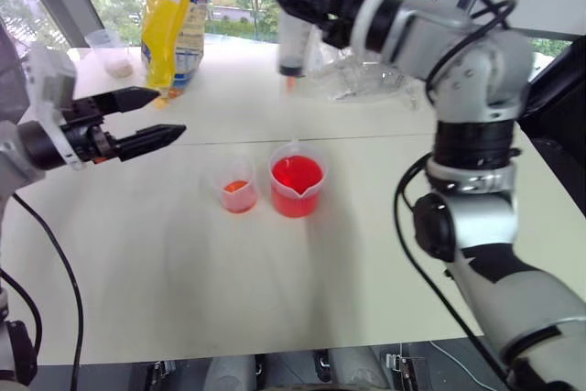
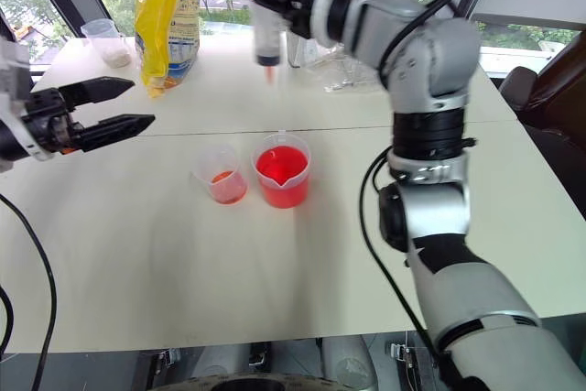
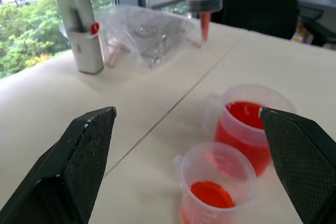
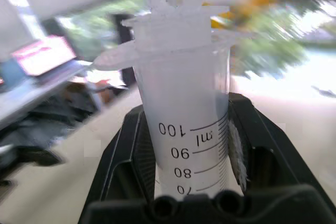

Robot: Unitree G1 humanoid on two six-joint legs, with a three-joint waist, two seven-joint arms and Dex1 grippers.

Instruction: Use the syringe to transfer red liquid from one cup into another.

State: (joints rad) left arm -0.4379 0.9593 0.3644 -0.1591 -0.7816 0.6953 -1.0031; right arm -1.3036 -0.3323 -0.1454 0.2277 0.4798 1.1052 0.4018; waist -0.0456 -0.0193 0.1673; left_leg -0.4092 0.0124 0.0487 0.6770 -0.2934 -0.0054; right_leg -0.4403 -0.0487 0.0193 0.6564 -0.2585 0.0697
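Graduations on the syringe (image 4: 184,129) show at the right wrist.

The syringe (image 4: 184,103) plunger top is cut off by the frame edge (right wrist view). Its background is blurred. The yellow bag (image 1: 176,16) print is illegible.

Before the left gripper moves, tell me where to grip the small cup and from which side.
Grip the smaller cup across its plain upper wall, coming level from the robot's left. The spouted beaker stands close on its right, blocking that side, and the open left gripper already hovers on the free side.
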